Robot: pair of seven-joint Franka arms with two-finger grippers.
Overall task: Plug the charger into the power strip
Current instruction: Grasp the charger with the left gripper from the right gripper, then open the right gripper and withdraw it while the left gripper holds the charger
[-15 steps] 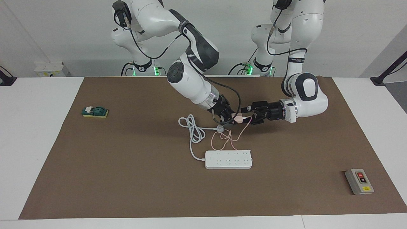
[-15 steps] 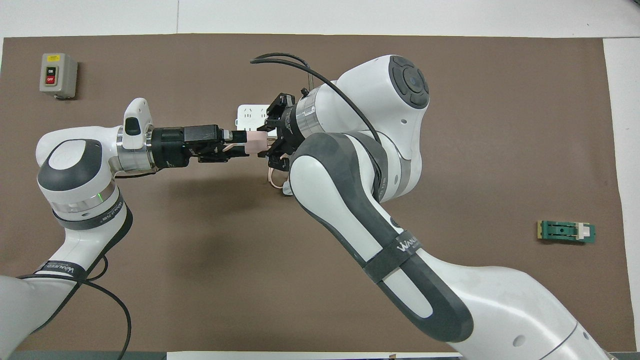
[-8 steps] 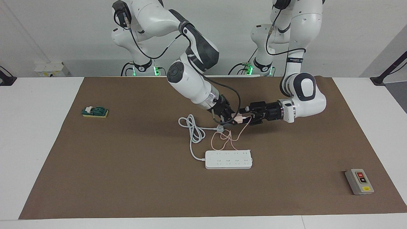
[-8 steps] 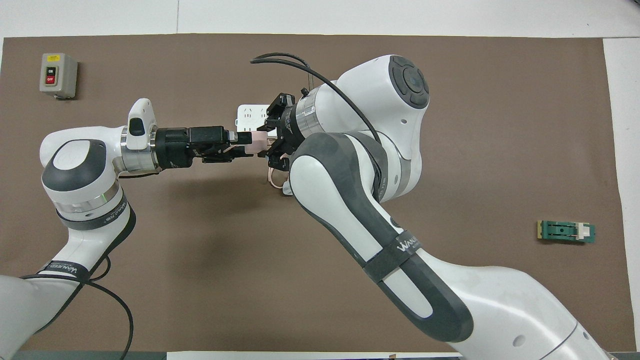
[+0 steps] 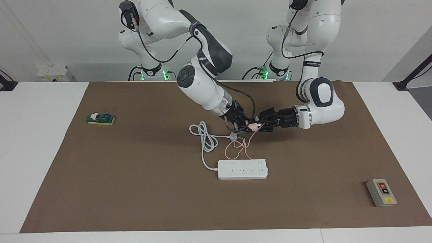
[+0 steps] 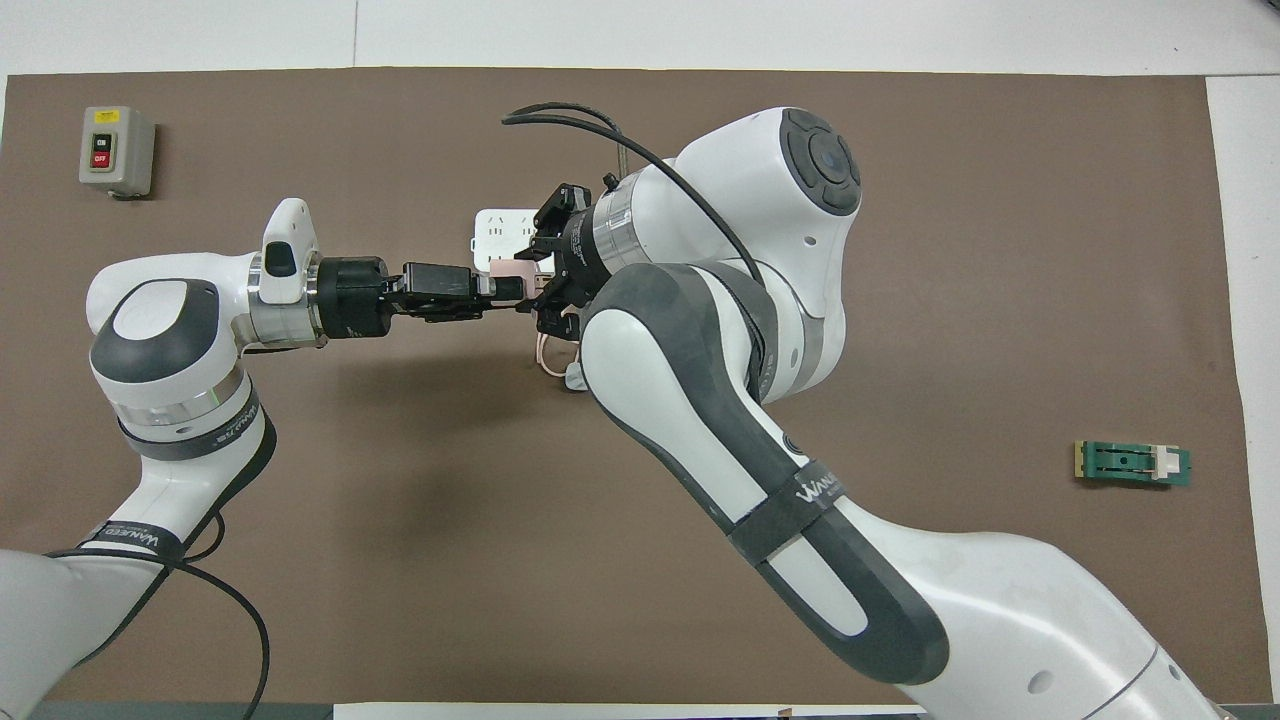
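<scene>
Robot lab; brown mat (image 5: 135, 189), bare white walls

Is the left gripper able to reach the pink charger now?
Probably yes: the left gripper is already at the pink charger, which the right gripper holds up in the air; nothing stands between them.

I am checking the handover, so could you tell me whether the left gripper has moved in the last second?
Yes. In the facing view the left gripper has closed in on the charger and the right gripper, while the power strip lies unmoved.
</scene>
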